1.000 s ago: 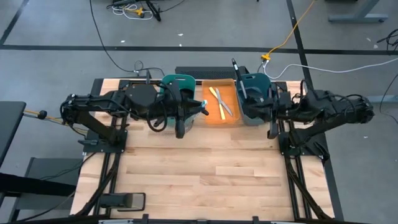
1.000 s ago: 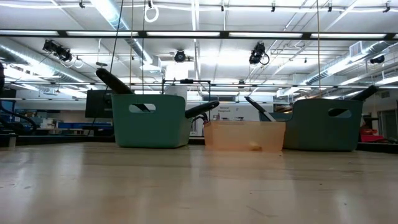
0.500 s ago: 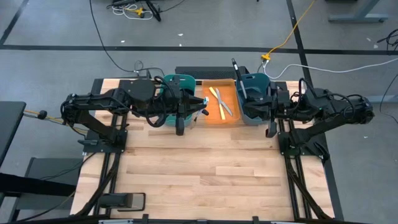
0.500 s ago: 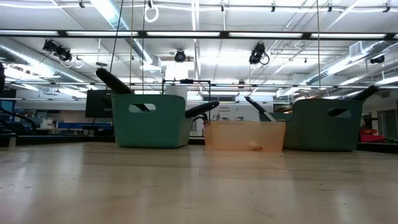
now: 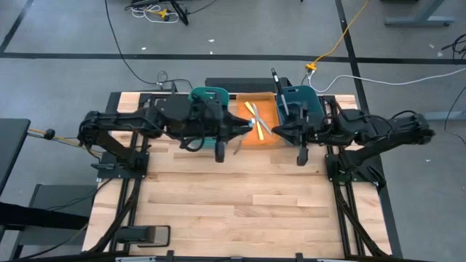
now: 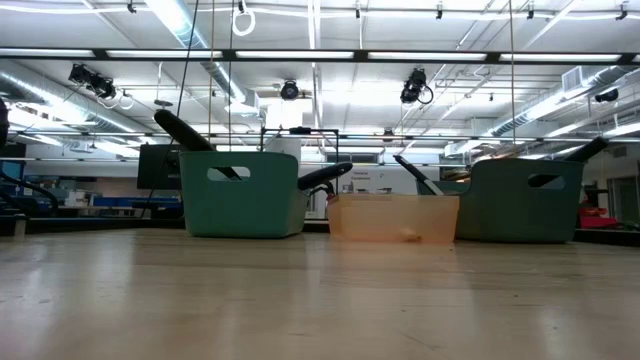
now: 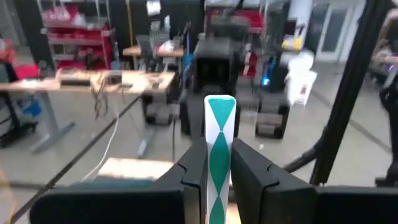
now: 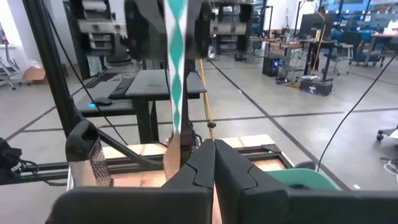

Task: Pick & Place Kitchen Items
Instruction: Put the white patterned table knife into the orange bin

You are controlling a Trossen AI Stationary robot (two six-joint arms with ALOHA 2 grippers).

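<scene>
My left gripper [image 5: 246, 131] hangs over the left side of the orange tray [image 5: 247, 140], shut on a slim utensil with a teal-and-white pattern [image 7: 219, 124]. My right gripper [image 5: 277, 133] faces it from the tray's right side, shut [image 8: 214, 144]. In the right wrist view the utensil [image 8: 176, 74] hangs down from the left gripper and ends in a pale tan part [image 8: 171, 155]. Two pale-handled knives [image 5: 256, 116] lie in the tray. Black utensils [image 5: 278, 87] stick out of the bins. The low view shows neither gripper. My left gripper pinches the patterned utensil between its two fingers [image 7: 196, 162], which lie across it. The utensil's rounded end [image 7: 219, 102] sticks up past the fingertips, upright and lifted clear of the tray. My right gripper's shut fingers [image 8: 199, 158] are still well short of the utensil's tan end.
Two teal bins flank the tray at the table's far edge, one left [image 5: 207, 94] and one right [image 5: 298, 98]. In the low view black handles [image 6: 325, 178] lean out over their rims. Bare wood [image 5: 240, 196] stretches across the near half of the table.
Both arms have closed in on each other over the tray. The left gripper has moved right and a little toward the near edge. The right gripper has moved left, away from the right bin.
</scene>
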